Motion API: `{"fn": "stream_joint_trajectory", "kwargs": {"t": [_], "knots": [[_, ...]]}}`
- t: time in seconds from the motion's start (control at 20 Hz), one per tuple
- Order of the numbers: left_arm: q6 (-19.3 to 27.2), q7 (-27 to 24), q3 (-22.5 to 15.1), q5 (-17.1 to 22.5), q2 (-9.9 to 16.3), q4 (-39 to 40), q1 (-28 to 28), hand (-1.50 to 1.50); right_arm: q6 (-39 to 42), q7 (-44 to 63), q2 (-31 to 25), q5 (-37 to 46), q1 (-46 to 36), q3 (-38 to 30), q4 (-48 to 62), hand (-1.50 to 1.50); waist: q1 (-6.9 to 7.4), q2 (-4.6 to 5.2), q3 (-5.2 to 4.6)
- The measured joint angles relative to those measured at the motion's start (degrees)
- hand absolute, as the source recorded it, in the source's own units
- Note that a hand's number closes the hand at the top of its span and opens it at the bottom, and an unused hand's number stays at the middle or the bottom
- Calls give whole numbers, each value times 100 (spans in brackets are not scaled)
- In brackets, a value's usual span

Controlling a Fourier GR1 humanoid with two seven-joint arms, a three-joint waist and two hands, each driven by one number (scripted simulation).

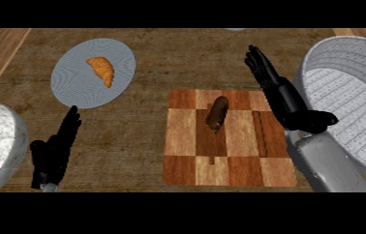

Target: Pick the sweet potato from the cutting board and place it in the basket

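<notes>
Two black hands show above the brown wooden counter (164,59). The dark brown, oblong sweet potato (217,113) lies on the checkered wooden cutting board (229,170), in the board's upper middle, its long axis running roughly from 1 o'clock to 7 o'clock. It is touched by neither hand.

The right hand (275,85) hovers at 3 o'clock from the sweet potato, near the board's upper right corner, fingers straight and held together, pointing toward 11 o'clock; it holds nothing. Its grey forearm (332,163) enters from 5 o'clock.

The left hand (55,148) rests at 8 o'clock in the view, well apart from the board, fingers straight and pointing up, holding nothing.

The pale grey woven basket (336,49) sits at 3 o'clock, beside the board's right edge and partly behind the right forearm.

A round grey plate (79,90) at 10 o'clock carries an orange croissant (102,70). Part of a light grey rounded object (8,141) shows at the 9 o'clock edge.
</notes>
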Motion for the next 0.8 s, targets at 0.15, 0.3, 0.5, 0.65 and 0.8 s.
{"fn": "stream_joint_trajectory", "kwargs": {"t": [0.15,0.3,0.5,0.65,0.8], "knots": [[-167,51,164,95,42,51,-149,0,-166,414,26,176,-481,-100,304,150,-19,-53,94],[-337,322,324,166,242,-19,-637,0,-340,958,-99,343,-1390,-362,984,150,46,-44,138],[-514,530,262,222,236,-42,-950,0,139,1223,-411,1514,-1815,803,1339,-150,183,-19,140],[-667,710,341,331,267,54,-1225,0,-346,1482,194,2377,-2054,1512,1757,-150,190,-22,155],[-762,837,381,381,260,134,-1388,0,-990,1969,999,3054,-2434,1899,2358,-150,179,-37,165]]}}
